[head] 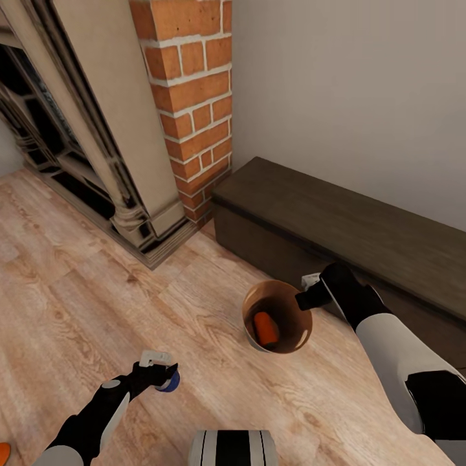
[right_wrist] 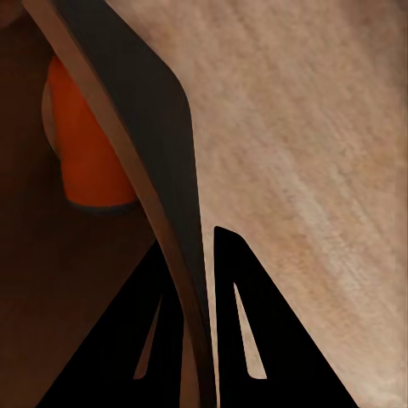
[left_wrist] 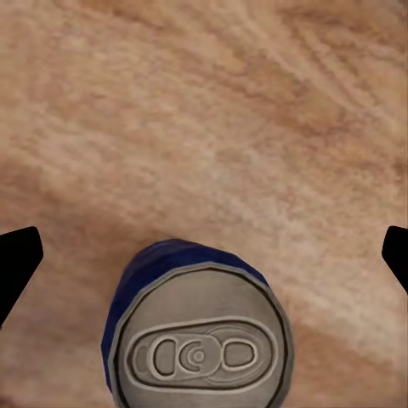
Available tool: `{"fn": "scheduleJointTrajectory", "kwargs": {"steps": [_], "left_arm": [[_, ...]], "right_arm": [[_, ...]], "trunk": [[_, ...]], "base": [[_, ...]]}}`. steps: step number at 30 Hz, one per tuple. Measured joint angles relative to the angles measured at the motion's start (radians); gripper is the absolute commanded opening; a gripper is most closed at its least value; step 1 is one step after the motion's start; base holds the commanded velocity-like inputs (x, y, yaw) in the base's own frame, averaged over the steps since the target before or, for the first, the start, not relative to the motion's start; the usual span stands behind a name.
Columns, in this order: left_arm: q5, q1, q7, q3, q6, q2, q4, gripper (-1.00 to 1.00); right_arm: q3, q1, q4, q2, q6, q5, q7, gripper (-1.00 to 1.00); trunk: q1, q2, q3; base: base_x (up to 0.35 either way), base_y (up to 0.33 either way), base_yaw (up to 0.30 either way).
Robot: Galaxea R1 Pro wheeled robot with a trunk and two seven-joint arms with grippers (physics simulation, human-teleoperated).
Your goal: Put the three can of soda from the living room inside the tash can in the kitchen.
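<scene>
The tash can (head: 285,312), a small round bin with a glossy brown inside, stands on the wood floor of the living room by a dark bench. One orange can of soda (head: 265,329) lies inside it. My right gripper (head: 305,299) is shut on the bin's rim; the right wrist view shows the wall (right_wrist: 144,110) pinched between the dark fingers (right_wrist: 255,340), with the orange can (right_wrist: 85,144) beyond. The blue can of soda (head: 171,383) stands upright on the floor. My left gripper (head: 162,375) is open over it, its fingertips (left_wrist: 17,255) spread wide on either side of the grey-topped can (left_wrist: 200,340).
A brick column (head: 194,97) and a stone fireplace surround (head: 129,194) rise at the back left. The long dark bench (head: 362,239) runs along the wall behind the bin. A small orange object (head: 3,450) is cut off at the picture's lower left edge. Pale plank floor (head: 77,304) lies open to the left.
</scene>
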Motion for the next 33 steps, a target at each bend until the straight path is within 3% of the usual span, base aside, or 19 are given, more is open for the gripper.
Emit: {"fn": "scheduleJointTrajectory", "kwargs": {"steps": [3, 15, 27, 33], "left_arm": [[0.0, 0.0, 0.0, -0.001, 0.0, 0.0, 0.003, 1.0], [0.0, 0.0, -0.003, 0.0, 0.001, 0.0, 0.006, 1.0], [0.001, 0.0, -0.002, 0.0, 0.0, 0.0, 0.006, 1.0], [-0.001, 0.001, -0.004, 0.001, 0.002, 0.0, 0.007, 1.0]], "right_arm": [[0.0, 0.0, 0.0, 0.0, 0.0, 0.001, 0.0, -1.0], [0.002, 0.0, 0.001, 0.0, 0.0, 0.0, 0.0, -1.0], [0.003, 0.0, 0.001, 0.0, 0.0, 0.002, 0.0, -1.0], [0.007, -0.001, -0.012, 0.0, 0.007, 0.001, 0.002, -1.0]], "trunk": [[0.0, 0.0, 0.0], [0.006, -0.003, -0.046], [0.005, -0.003, -0.046], [0.007, -0.004, -0.069]], "base": [[0.007, 0.0, 0.0], [0.001, 0.0, 0.0], [0.0, 0.0, 0.0], [0.0, 0.0, 0.0]]}}
